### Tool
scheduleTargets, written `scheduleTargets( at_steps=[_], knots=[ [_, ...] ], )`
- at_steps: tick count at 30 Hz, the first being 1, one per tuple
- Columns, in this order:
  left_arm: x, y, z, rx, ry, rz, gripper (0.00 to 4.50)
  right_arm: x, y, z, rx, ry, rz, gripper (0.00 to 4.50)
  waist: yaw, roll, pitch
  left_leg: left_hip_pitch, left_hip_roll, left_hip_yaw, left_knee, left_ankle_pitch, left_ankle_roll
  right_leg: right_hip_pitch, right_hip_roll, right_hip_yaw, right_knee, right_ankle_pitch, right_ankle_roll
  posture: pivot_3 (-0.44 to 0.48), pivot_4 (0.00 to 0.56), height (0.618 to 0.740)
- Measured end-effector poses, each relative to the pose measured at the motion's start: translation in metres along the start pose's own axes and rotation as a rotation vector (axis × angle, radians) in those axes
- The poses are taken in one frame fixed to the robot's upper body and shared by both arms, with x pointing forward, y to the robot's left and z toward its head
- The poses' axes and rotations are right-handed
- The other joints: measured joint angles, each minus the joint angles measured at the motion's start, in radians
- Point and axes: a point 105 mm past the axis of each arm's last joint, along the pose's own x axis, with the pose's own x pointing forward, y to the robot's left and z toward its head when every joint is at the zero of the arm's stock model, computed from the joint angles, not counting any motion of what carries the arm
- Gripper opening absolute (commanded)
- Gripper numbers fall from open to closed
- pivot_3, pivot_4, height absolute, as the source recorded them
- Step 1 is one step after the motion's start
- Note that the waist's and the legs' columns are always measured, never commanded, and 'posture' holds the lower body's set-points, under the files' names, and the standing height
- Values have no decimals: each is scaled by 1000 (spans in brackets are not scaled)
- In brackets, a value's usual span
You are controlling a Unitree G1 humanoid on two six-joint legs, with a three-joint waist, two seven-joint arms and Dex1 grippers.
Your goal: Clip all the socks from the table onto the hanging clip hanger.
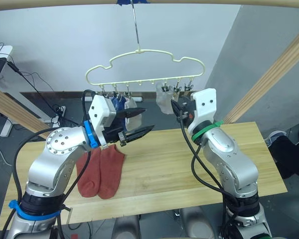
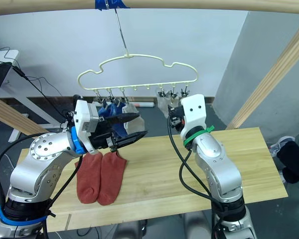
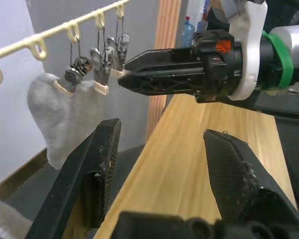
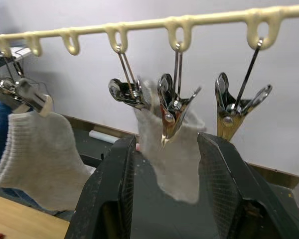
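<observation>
Both grippers stand released: from the eye views, the left gripper [image 1: 138, 123] and right gripper [image 1: 177, 106] reach toward the clip hanger [image 1: 145, 68], while two rust-red socks [image 1: 100, 171] lie on the table [image 1: 199, 169]. Right wrist view: a grey sock [image 4: 175, 152] already hangs clipped, so the rust-red pair seems left.

The pale yellow wavy plastic clip hanger [image 1: 145, 67] looked smooth, its small metal clips [image 4: 172, 102] shiny. The rust-red knit socks [image 1: 100, 171] were matt and soft on the light, grainy wooden table [image 1: 169, 164].
</observation>
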Motion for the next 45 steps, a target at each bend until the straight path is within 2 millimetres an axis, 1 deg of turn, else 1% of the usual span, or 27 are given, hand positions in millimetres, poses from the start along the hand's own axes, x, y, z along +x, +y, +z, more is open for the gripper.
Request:
scheduleTargets(
  at_steps=[4,8,14,19,25,31,45],
  knots=[
    [0,0,1,2,-2,-1,2916,6,1,2,14,-9,-11,1995,1,0,0,0,0,0,0,0,0,0,0,0,0,0,0,-85,273,740],
    [1,0,1,6,-3,-2,2916,8,0,0,13,-9,-21,1995,1,0,0,0,0,0,0,0,0,0,0,0,0,0,0,-85,273,740],
    [1,0,1,6,-3,-3,2916,11,-2,3,9,-29,-37,1995,1,0,0,0,0,0,0,0,0,0,0,0,0,0,0,-87,264,740],
    [1,0,1,6,-2,-2,2916,14,2,7,59,-45,-52,1995,1,0,0,0,0,0,0,0,0,0,0,0,1,0,0,-87,261,740],
    [1,0,1,7,-1,-3,2916,22,3,4,87,-35,-126,1995,1,0,0,0,0,0,0,0,0,0,0,0,1,3,-4,-87,254,740],
    [1,0,1,7,-1,-2,2916,28,5,11,102,-74,-184,1995,1,0,0,0,0,0,0,0,0,0,0,0,1,3,-5,-79,252,740],
    [1,1,0,7,2,1,2916,32,-2,1,116,-51,-238,1995,2,0,0,0,0,0,0,0,0,0,-1,0,2,3,-5,-72,247,740]
  ],
)
